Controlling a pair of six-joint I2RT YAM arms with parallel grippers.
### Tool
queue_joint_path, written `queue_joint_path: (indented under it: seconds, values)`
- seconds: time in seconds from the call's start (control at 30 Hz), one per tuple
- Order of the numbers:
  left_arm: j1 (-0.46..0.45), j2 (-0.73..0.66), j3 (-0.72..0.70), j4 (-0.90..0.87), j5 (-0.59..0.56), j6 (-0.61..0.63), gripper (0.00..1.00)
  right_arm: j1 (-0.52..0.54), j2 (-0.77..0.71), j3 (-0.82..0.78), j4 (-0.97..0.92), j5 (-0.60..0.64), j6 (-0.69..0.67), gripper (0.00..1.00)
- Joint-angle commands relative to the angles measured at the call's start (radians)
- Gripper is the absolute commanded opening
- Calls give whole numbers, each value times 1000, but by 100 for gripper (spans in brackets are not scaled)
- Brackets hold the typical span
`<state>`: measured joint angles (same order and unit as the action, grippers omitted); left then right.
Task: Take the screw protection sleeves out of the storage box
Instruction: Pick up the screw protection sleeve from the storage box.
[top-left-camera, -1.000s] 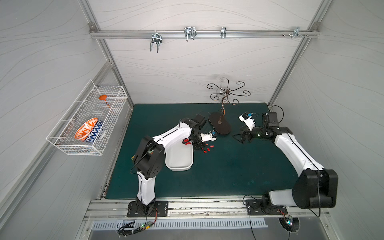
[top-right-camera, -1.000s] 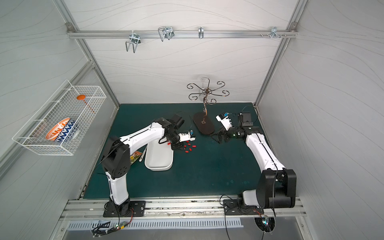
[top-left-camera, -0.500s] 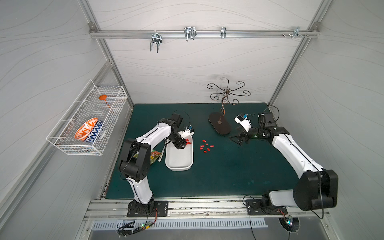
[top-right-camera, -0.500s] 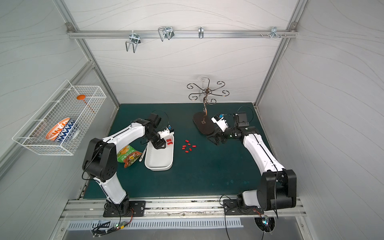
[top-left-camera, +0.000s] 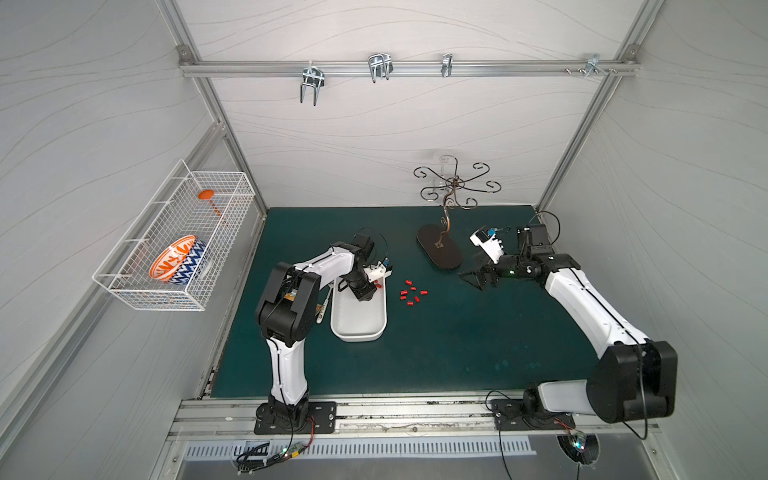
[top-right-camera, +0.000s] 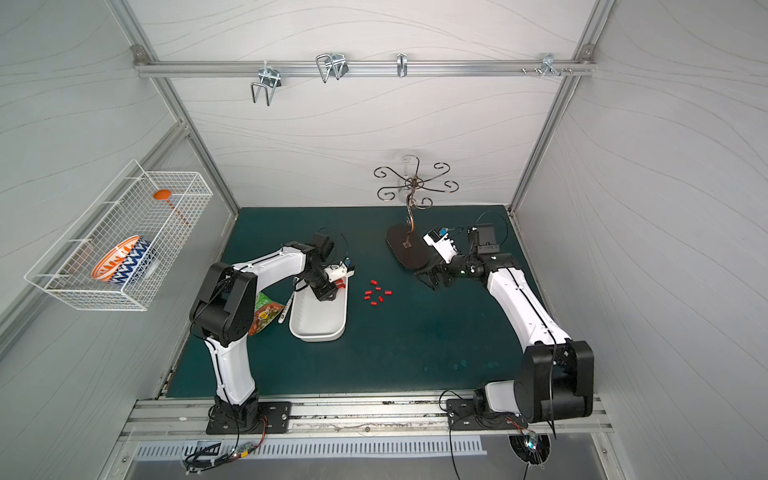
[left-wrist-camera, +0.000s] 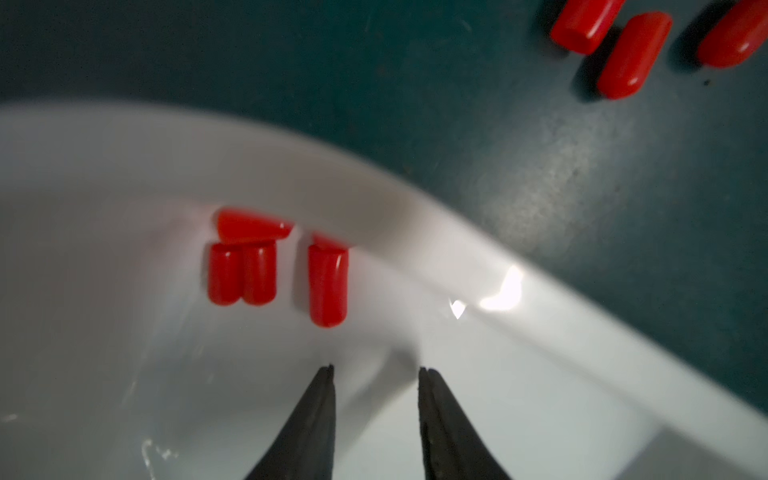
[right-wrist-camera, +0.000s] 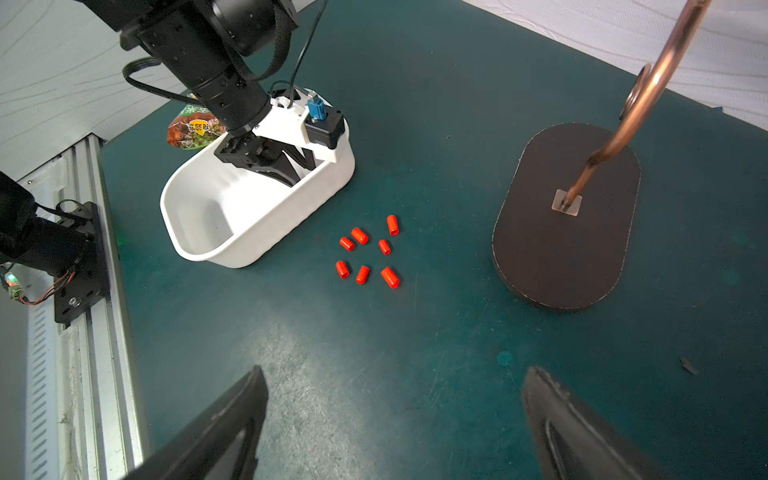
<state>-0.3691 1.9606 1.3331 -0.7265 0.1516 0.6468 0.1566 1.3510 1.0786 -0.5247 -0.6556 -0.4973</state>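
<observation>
Sleeves (left-wrist-camera: 327, 286) lie inside the storage box (left-wrist-camera: 124, 137) near the narrowly parted, empty left end effector (left-wrist-camera: 376, 372); right end effector (right-wrist-camera: 395, 372) spread wide.

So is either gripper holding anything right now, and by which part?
Nothing is held. The left gripper is open and empty inside the storage box, short of the screw protection sleeves; the right gripper is open too.

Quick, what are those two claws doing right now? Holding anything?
Left gripper: open, holding nothing, tips down in the storage box.
Right gripper: wide open, holding nothing, above the green mat.
</observation>
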Motion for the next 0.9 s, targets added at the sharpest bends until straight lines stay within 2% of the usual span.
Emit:
queue_joint_path:
  seconds: [0.0, 0.2, 0.5, 0.7, 0.87]
  values:
    - [-5, 29, 41, 54, -3, 11, 37, -8, -14, -12, -15, -18, -8, 99]
    - [-13, 66, 73, 67, -1, 24, 35, -23, -10, -13, -16, -18, -8, 99]
    - [-21, 91, 94, 57, 16, 28, 15, -43, -17, -13, -19, -26, -7, 99]
    - [-19, 47, 74, 22, 8, 42, 4, -55, -25, -13, -19, -33, -6, 99]
    - [-9, -52, 57, -29, 31, 33, 0, -55, -18, -13, -19, -42, -3, 99]
